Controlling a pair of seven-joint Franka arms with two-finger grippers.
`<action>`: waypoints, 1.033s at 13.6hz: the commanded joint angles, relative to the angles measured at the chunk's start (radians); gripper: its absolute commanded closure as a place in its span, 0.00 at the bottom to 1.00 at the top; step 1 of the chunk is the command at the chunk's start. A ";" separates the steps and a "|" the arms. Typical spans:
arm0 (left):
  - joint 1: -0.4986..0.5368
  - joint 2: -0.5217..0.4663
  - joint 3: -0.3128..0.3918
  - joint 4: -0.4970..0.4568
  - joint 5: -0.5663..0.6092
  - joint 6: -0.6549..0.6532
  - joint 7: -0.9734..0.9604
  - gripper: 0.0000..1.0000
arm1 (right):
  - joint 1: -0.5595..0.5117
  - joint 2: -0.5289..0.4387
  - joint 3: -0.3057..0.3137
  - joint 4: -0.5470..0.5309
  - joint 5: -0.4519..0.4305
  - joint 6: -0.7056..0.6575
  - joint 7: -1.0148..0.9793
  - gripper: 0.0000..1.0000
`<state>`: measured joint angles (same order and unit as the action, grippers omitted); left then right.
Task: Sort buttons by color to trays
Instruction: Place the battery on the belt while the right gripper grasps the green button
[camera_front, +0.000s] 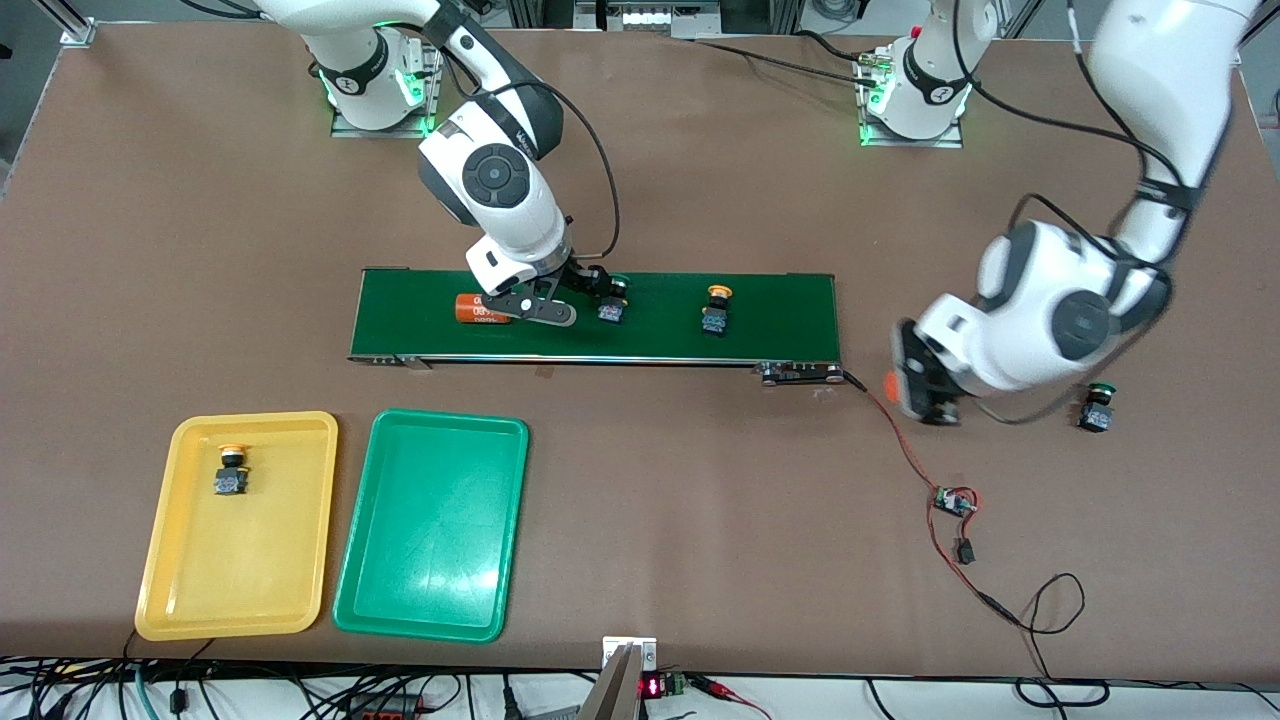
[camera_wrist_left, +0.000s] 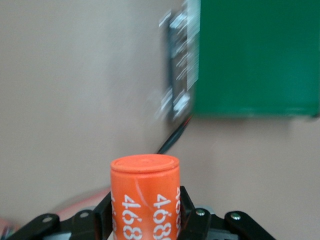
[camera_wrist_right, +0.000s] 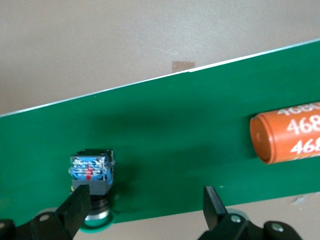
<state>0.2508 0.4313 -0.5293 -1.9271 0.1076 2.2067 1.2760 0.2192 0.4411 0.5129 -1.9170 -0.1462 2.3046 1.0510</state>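
Sorting is barely started: the brown table (camera_front: 700, 180) carries the dark-green conveyor belt (camera_front: 780, 300), and nearer the front camera the yellow tray (camera_front: 170, 560) and green tray (camera_front: 400, 590) sit side by side toward the right arm's end. Yellow tray holds 1 yellow-capped button (camera_front: 231, 471); green tray holds nothing. On the belt: 1 orange cylinder (camera_front: 478, 309), 1 green-capped button (camera_front: 612, 301), 1 yellow-capped button (camera_front: 717, 311). The second green-capped button (camera_front: 1096, 407) sits on the table toward the left arm's end. Right gripper (camera_wrist_right: 145, 210) is low over the belt, jaws apart, 1 finger beside the green-capped button, likely lining up a pick. Left gripper (camera_wrist_left: 145, 220) is clamped on a second orange cylinder (camera_wrist_left: 145, 195), off the belt's end, probably carrying it to the belt.
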 joint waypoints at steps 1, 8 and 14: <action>-0.002 -0.051 -0.084 -0.058 0.014 -0.030 0.008 1.00 | 0.022 0.021 -0.002 0.030 0.002 -0.019 0.044 0.00; -0.062 -0.028 -0.123 -0.170 0.015 0.103 -0.009 1.00 | 0.039 0.056 -0.002 0.030 -0.104 -0.013 0.008 0.00; -0.111 -0.019 -0.123 -0.184 0.018 0.120 -0.112 0.32 | 0.039 0.068 -0.004 0.029 -0.119 -0.013 -0.065 0.00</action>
<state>0.1412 0.4167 -0.6487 -2.1073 0.1077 2.3158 1.2016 0.2509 0.4951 0.5104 -1.9094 -0.2472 2.3034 0.9965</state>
